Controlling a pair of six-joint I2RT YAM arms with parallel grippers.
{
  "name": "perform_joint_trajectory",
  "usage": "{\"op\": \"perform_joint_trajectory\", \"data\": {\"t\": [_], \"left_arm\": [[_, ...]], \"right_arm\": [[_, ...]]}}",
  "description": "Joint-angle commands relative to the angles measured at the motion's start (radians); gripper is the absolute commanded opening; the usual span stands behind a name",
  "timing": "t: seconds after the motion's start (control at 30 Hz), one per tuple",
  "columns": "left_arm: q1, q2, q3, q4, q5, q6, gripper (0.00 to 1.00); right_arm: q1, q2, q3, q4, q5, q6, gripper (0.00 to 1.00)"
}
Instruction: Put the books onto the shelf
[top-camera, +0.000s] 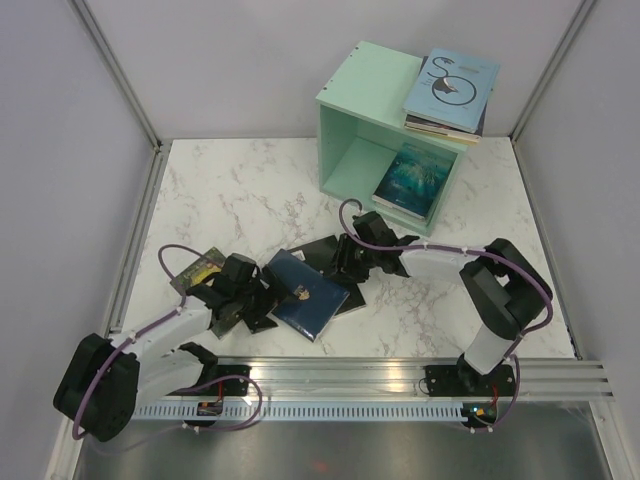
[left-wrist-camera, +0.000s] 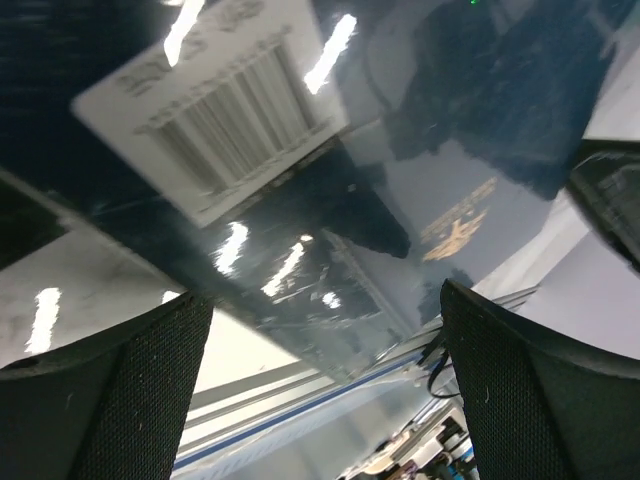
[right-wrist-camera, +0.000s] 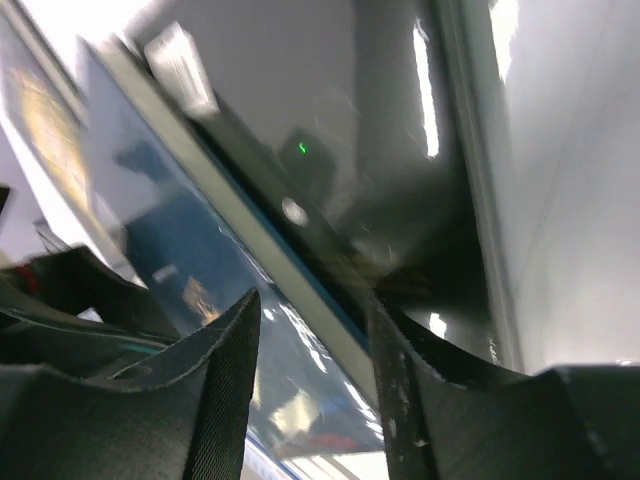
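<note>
The job looks partly done. In front of the shelf (top-camera: 345, 130), three books are left on the worktop (top-camera: 240, 190): a green-gold book (top-camera: 197, 270) farthest from it, then a navy book (top-camera: 305, 292) lying on a black book (top-camera: 318, 252). An icy blue book (top-camera: 412, 180) sits inside the shelf, and a stack topped by a light blue book (top-camera: 452, 85) rests on its roof. The left end effector (left-wrist-camera: 325, 300) is released, fingers wide at the navy book's edge away from the shelf, while the right end effector (right-wrist-camera: 312, 310) is part-parted at the books' shelf-side edges, and I cannot tell if it pinches one.
</note>
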Motion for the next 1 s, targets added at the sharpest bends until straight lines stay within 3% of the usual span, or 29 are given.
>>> {"op": "perform_joint_trajectory", "data": {"t": [0.0,0.27,0.5,0.67,0.97], "left_arm": [[-0.038,0.062,-0.092,0.099,-0.206,-0.116,0.98],[-0.055,0.019,-0.183,0.254,-0.294,-0.196,0.96],[-0.058,-0.232,-0.152,0.153,-0.353,-0.236,0.88],[-0.056,-0.308,-0.129,0.182,-0.324,-0.22,0.86],[-0.056,-0.291,-0.194,0.476,-0.177,-0.196,0.82]], "right_arm": [[0.014,0.005,-0.086,0.059,-0.059,0.006,0.51],[0.069,-0.085,-0.273,0.09,-0.071,0.038,0.5],[0.08,-0.11,-0.331,0.091,-0.076,0.047,0.5],[0.092,-0.084,-0.311,0.124,-0.099,0.067,0.5],[0.112,-0.074,-0.288,0.138,-0.1,0.086,0.5]]}}
